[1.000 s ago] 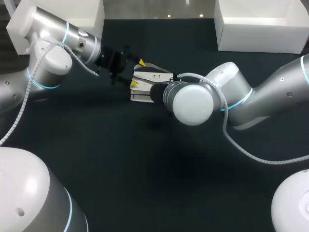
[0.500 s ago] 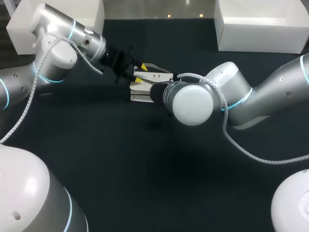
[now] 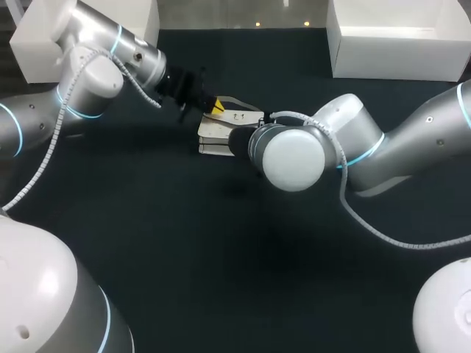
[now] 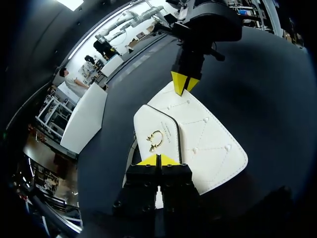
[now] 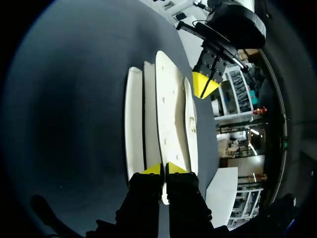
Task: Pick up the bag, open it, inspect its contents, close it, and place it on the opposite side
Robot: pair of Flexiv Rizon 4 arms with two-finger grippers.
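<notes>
A white quilted handbag (image 4: 208,144) lies flat on the dark table (image 3: 221,257), between the two grippers. The right gripper (image 5: 164,169) pinches one edge of the bag. Opposite it, the left gripper (image 4: 158,159) has its tips pressed together on the rim of the flap (image 4: 158,124), just short of the gold clasp (image 4: 155,140), seemingly nipping it. The bag looks light, soft-sided and smooth, so it may slip; the thin flap rim seems the best hold. A second ago the left fingers were spread wide; they have since closed.
</notes>
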